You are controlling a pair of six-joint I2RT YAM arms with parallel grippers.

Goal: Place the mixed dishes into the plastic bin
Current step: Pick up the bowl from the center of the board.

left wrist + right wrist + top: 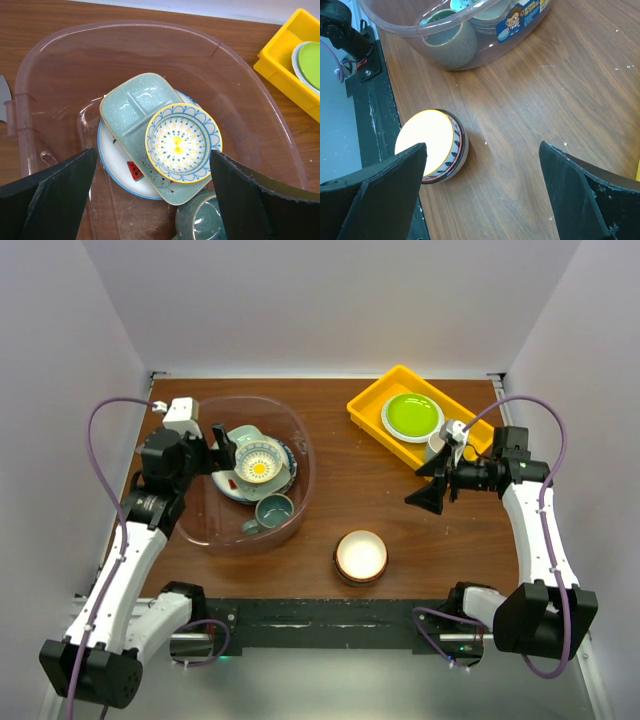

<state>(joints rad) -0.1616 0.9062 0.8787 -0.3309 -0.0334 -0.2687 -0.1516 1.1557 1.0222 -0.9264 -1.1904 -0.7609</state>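
Now left arm leans over plastic bin, jaws apart; right arm, jaws apart

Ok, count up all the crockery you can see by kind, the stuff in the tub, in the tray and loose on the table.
Plates: 3, fruit plate, lime-green plate and white plate under it
Bowls: 2, patterned bowl and striped bowl
Mugs: 1, teal mug
Cups: 1, white cup
Divided dishes: 1, mint dish
Total: 8
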